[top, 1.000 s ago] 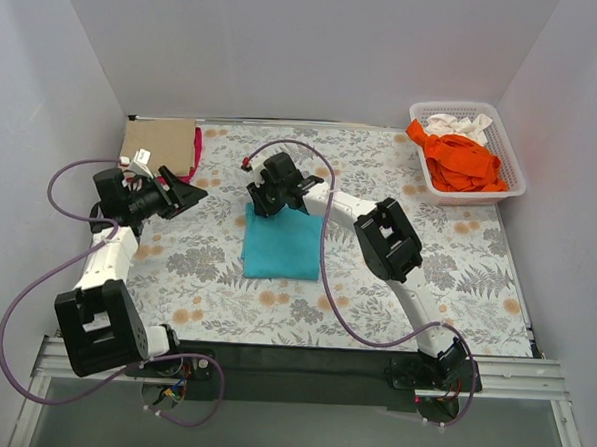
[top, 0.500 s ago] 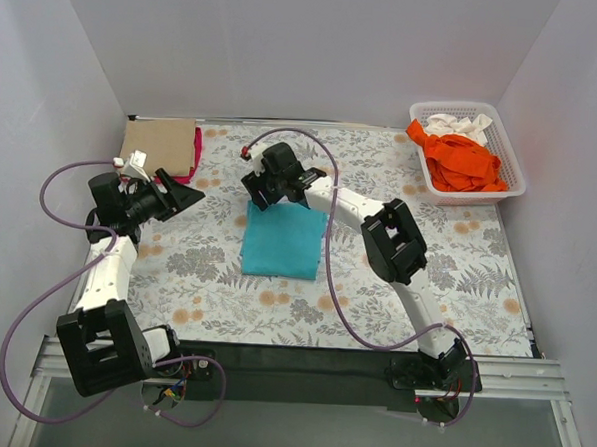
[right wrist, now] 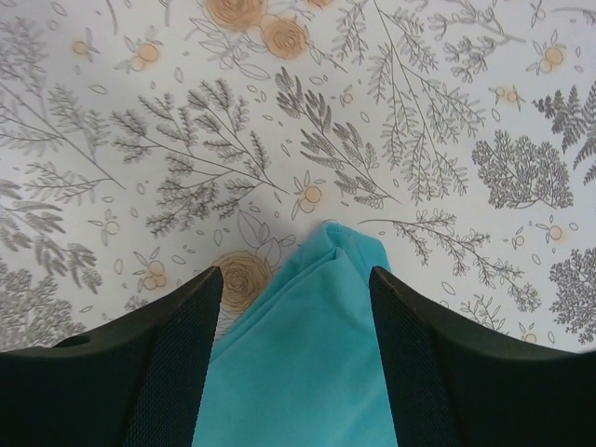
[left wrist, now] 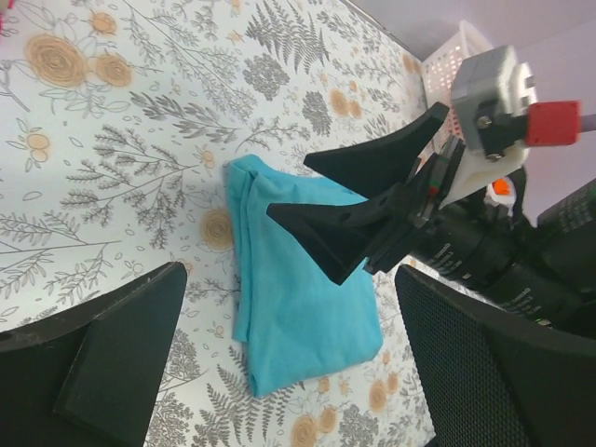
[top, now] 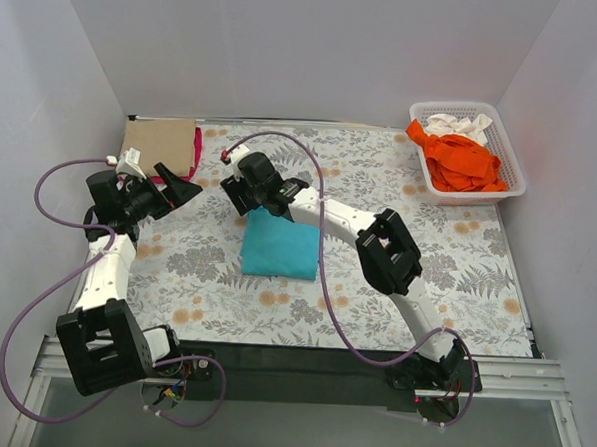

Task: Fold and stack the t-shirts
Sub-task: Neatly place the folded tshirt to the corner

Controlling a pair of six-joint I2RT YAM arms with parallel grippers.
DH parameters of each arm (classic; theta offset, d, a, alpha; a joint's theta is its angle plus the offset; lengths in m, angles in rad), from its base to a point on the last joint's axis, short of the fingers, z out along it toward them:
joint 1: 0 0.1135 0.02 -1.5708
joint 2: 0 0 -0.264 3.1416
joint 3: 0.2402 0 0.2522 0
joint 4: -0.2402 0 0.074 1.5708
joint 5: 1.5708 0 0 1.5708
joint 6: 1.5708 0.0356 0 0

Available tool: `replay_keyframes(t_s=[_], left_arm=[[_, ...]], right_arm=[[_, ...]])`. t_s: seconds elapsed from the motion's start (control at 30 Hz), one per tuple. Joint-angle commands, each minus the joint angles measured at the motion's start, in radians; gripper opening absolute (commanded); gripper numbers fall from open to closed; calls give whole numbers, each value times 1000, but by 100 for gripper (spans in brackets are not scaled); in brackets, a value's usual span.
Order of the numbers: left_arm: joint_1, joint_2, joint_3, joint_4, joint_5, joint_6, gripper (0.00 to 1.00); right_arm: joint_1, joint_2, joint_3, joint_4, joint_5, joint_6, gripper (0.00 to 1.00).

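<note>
A folded turquoise t-shirt (top: 280, 250) lies mid-table. My right gripper (top: 249, 205) is open at its far left corner. In the right wrist view the gripper (right wrist: 294, 279) straddles that corner of the turquoise shirt (right wrist: 307, 372) without closing on it. My left gripper (top: 183, 190) is open and empty, held above the cloth to the left of the shirt. The left wrist view shows the left gripper (left wrist: 289, 275) open, the turquoise shirt (left wrist: 298, 307) and the right gripper (left wrist: 312, 207). A folded tan shirt (top: 160, 144) lies far left on a magenta-red one (top: 196, 156). Orange (top: 462, 160) and white (top: 456, 124) shirts lie in the basket.
The white lattice basket (top: 514, 175) stands at the far right corner. The floral table cloth (top: 456, 272) covers the table. White walls close in the left, back and right sides. Purple cables loop from both arms.
My right gripper has moved left along the turquoise shirt's far edge to its left corner. My left arm has drawn back slightly to the left.
</note>
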Motion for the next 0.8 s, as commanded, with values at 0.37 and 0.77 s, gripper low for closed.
replay_keyframes(t_s=[0.37, 0.77], left_arm=[[5, -34, 14, -49, -104, 74, 88], [-50, 124, -51, -42, -42, 158, 96]], right_arm=[[13, 164, 53, 67, 144, 9, 57], [-8, 86, 19, 30, -5, 98, 1]])
